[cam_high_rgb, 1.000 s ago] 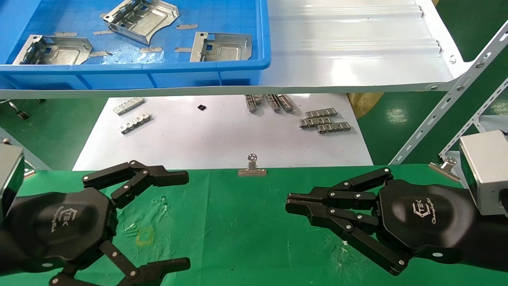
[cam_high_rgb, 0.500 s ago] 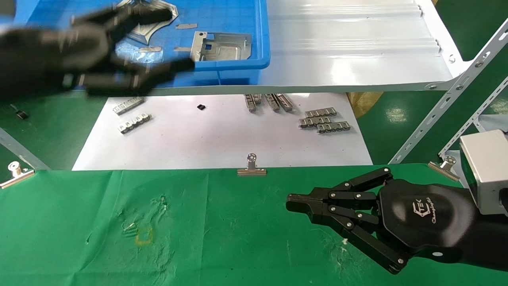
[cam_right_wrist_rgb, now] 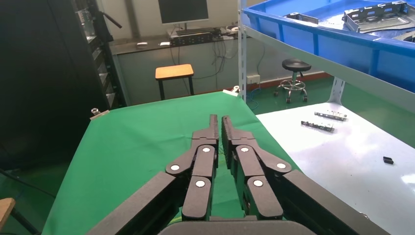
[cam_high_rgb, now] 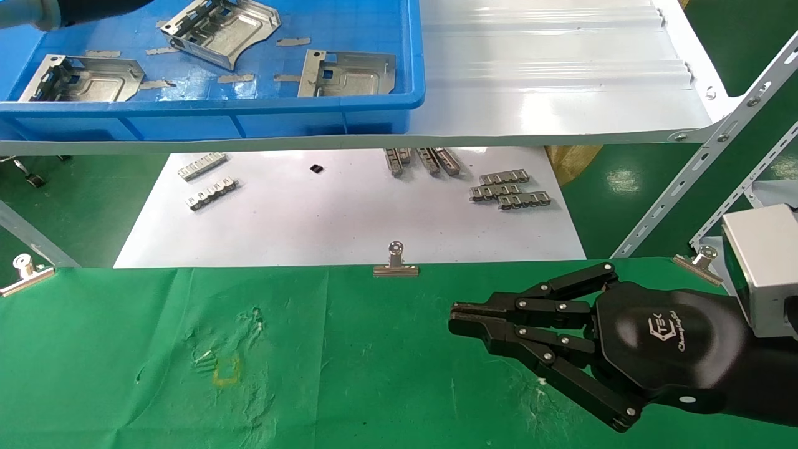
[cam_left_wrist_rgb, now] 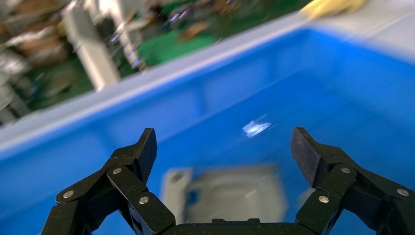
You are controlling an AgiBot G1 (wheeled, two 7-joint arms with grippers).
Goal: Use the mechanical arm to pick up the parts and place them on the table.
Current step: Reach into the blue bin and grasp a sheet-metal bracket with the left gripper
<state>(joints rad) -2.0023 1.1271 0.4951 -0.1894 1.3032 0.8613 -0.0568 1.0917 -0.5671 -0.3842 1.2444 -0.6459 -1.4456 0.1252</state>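
Observation:
Three silvery stamped parts lie in a blue bin (cam_high_rgb: 249, 106) on the shelf: one at the left (cam_high_rgb: 81, 80), one at the back (cam_high_rgb: 218, 28), one at the right (cam_high_rgb: 349, 73). My left arm (cam_high_rgb: 75, 9) reaches over the bin's far left corner, its hand out of the head view. In the left wrist view my left gripper (cam_left_wrist_rgb: 225, 147) is open and empty, with a blurred part (cam_left_wrist_rgb: 230, 198) on the bin floor between and beyond its fingers. My right gripper (cam_high_rgb: 458, 321) is shut and empty, well above the green cloth table (cam_high_rgb: 349, 374); it also shows in the right wrist view (cam_right_wrist_rgb: 219, 120).
The glossy white shelf (cam_high_rgb: 561, 93) overhangs a white sheet (cam_high_rgb: 324, 212) holding small toothed strips (cam_high_rgb: 508, 190). Binder clips (cam_high_rgb: 395, 262) pin the cloth's far edge. A slotted shelf post (cam_high_rgb: 704, 162) slants at the right.
My left arm has risen from well above the green cloth and swung up and away to the blue bin, staying open. The right arm has not moved.

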